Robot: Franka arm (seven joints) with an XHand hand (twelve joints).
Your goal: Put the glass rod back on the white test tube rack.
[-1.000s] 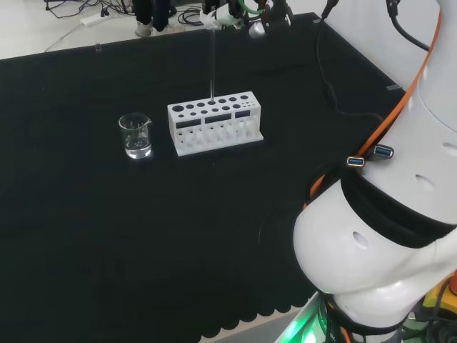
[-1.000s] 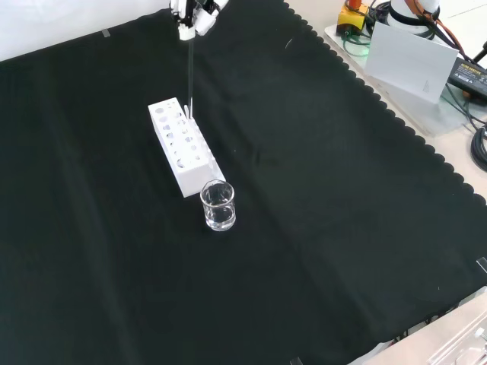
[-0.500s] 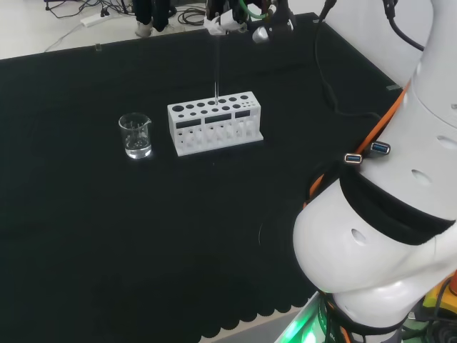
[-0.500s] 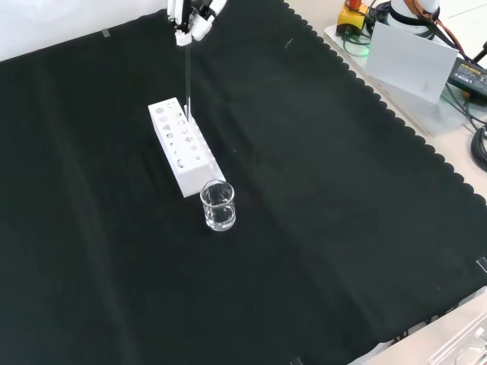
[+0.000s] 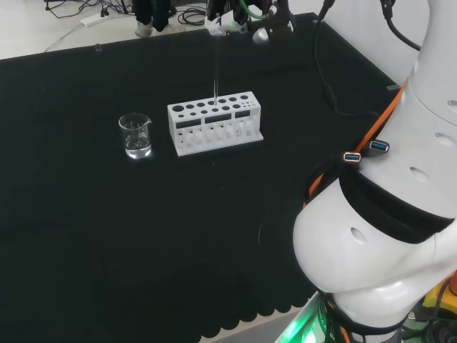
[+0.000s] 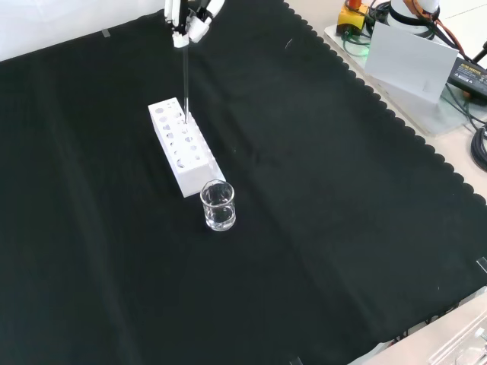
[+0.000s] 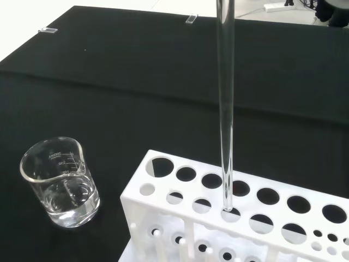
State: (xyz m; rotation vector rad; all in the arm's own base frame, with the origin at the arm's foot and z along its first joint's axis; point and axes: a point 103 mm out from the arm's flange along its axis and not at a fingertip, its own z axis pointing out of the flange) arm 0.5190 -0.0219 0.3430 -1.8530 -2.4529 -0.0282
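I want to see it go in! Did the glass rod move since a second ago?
Yes. In the front view the glass rod, pinched by the hand, has shifted slightly left and down: its tip is still at the top of the white test tube rack.

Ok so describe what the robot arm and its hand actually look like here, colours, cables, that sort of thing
The arm is glossy white with rounded, bulbous links and a black band at one joint. An orange cable runs along it beside black ones, and two blue-tipped plugs hang free. The hand is white with black parts, and green wiring shows at it in the head view.
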